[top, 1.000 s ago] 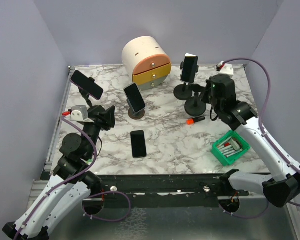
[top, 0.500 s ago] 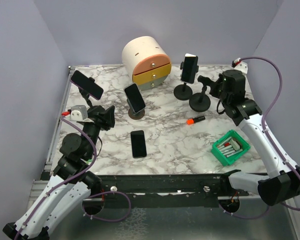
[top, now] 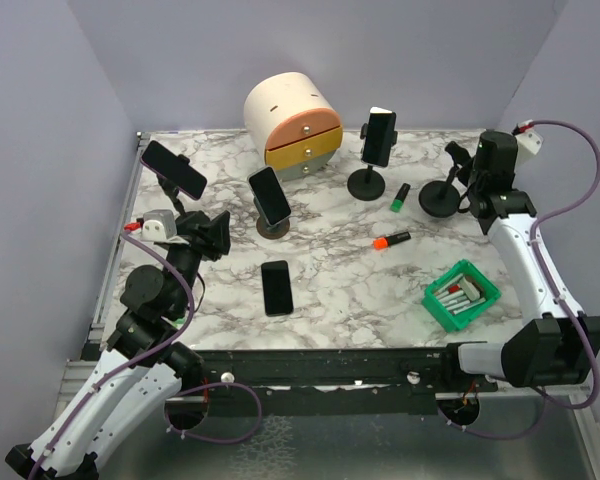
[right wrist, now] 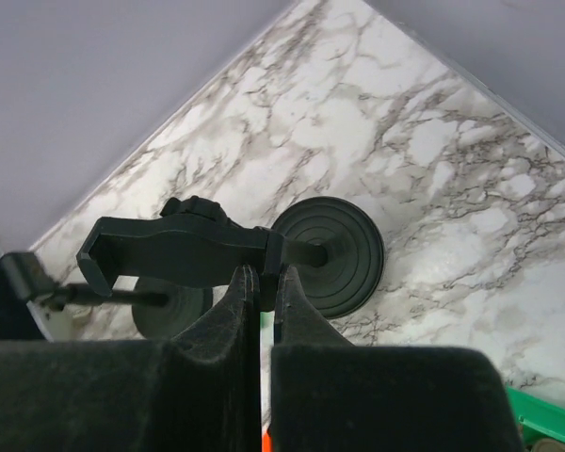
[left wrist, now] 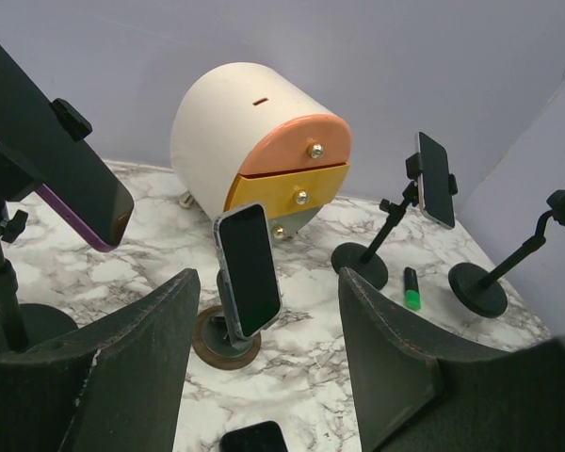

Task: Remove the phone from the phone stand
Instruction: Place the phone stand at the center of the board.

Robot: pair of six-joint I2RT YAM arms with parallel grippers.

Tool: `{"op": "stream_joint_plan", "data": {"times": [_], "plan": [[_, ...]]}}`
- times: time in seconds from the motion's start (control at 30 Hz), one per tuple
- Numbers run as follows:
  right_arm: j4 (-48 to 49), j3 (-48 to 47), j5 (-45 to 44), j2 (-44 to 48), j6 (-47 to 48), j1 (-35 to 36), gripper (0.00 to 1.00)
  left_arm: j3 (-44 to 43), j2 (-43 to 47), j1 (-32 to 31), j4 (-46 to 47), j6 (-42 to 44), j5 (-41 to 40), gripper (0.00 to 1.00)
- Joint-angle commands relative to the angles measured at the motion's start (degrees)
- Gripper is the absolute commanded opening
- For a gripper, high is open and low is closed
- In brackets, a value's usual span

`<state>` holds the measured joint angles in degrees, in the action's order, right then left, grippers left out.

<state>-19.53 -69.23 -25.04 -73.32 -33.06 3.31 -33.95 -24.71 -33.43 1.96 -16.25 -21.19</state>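
Centre: phone [top: 270, 196], rigid, glossy, probably light and slick; pinch its long edges. Left end effector [top: 220, 237] stands parted; right end effector [right wrist: 262, 287] clamps an empty stand [right wrist: 331, 252].

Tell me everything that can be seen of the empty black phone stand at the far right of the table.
The empty black phone stand looks like matte plastic: a round base with ring grooves, a thin slanted stem and a wide clamp bracket on top, holding no phone. Its base sits on the marble-patterned table near the far right edge, apart from a nearby green marker. The right claw is shut on one end of the bracket.
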Motion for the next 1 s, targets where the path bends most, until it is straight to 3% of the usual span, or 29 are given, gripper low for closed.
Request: {"op": "stream_joint_plan", "data": {"times": [0.0,0.57,0.83,0.97], "plan": [[5.98,-0.89,-2.54,-3.03,-4.32,-2.11,0.00,0.27,0.22,0.30,-0.60,0.17,-1.45,0.61],[4.36,0.84,-3.89,-8.34,-8.24,-2.97,0.00,0.47,0.43,0.30,-0.20,0.34,-1.31,0.61],[3.05,0.64,-3.59,-7.53,-8.16,-2.98,0.41,0.52,0.53,0.32,-0.20,0.26,-1.15,0.61],[1.67,0.01,-3.65,-6.00,-8.00,-3.01,0.68,0.53,0.54,0.30,-0.20,0.34,-0.98,0.61]]}}
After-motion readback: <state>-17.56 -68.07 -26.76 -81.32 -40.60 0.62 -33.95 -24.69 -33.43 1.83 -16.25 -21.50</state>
